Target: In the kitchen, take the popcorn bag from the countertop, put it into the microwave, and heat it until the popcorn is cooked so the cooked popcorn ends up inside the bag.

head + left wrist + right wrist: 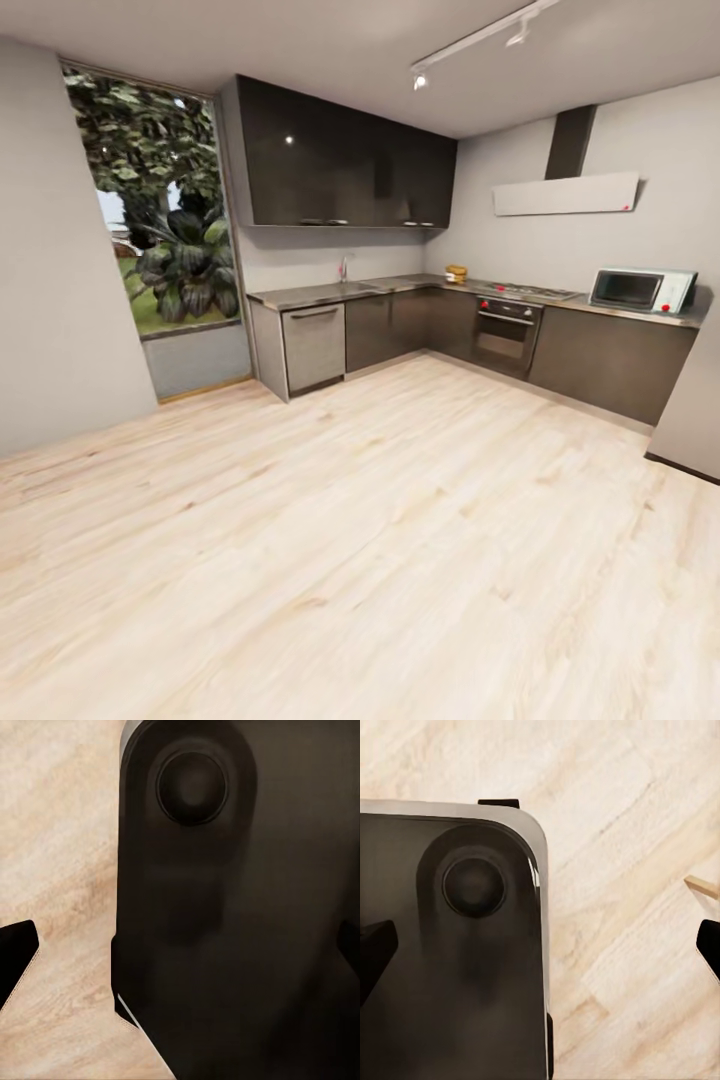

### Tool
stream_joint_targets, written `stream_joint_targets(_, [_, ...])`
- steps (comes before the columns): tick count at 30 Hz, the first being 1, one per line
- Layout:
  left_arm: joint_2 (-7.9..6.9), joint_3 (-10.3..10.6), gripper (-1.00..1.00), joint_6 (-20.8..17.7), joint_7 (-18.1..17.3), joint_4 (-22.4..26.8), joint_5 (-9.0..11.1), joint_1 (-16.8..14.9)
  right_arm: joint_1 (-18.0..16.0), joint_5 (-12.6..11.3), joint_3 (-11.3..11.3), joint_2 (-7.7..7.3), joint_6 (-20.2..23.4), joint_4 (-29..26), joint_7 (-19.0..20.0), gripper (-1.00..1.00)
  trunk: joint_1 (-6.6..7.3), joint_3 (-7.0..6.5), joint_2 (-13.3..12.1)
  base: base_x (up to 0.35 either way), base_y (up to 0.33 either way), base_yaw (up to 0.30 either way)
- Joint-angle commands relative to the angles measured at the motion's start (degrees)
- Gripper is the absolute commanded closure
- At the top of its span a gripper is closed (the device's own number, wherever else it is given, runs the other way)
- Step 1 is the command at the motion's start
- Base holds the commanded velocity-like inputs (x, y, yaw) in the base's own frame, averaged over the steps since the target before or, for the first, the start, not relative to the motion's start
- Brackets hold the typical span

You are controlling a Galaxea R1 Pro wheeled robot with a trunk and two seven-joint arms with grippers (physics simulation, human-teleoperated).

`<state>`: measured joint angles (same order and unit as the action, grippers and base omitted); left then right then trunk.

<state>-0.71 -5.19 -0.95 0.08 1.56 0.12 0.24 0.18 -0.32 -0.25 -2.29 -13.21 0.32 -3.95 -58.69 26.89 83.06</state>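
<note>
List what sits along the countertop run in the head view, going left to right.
Steel dishwasher front → sink tap → popcorn bag → gas hob, oven beneath it → microwave. All rest on or under the countertop.

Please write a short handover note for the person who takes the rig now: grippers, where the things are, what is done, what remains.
Left gripper and right gripper: fingertips wide apart, empty, hanging over the robot's own base and the wood floor.
The popcorn bag is on the countertop, in the far corner beside the hob.
The microwave is at the right end, door shut.
Done: nothing yet.
Left: drive over, pick up the bag, load it, heat it.
</note>
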Motion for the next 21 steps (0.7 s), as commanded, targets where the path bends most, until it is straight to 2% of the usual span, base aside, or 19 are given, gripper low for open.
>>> stream_joint_targets(1, [0.01, -0.4, -1.00, -0.1, 0.0, 0.1, 0.0, 0.0, 0.0, 0.0, 0.0, 0.00, -0.2, 0.0, -0.1, -1.00, -0.04, 0.03, 0.0, 0.340, 0.000, 0.000])
stream_joint_targets(21, [0.01, -0.4, -1.00, -0.1, 0.0, 0.1, 0.0, 0.0, 0.0, 0.0, 0.0, 0.00, -0.2, 0.0, -0.1, -1.00, -0.04, 0.03, 0.0, 0.340, 0.000, 0.000])
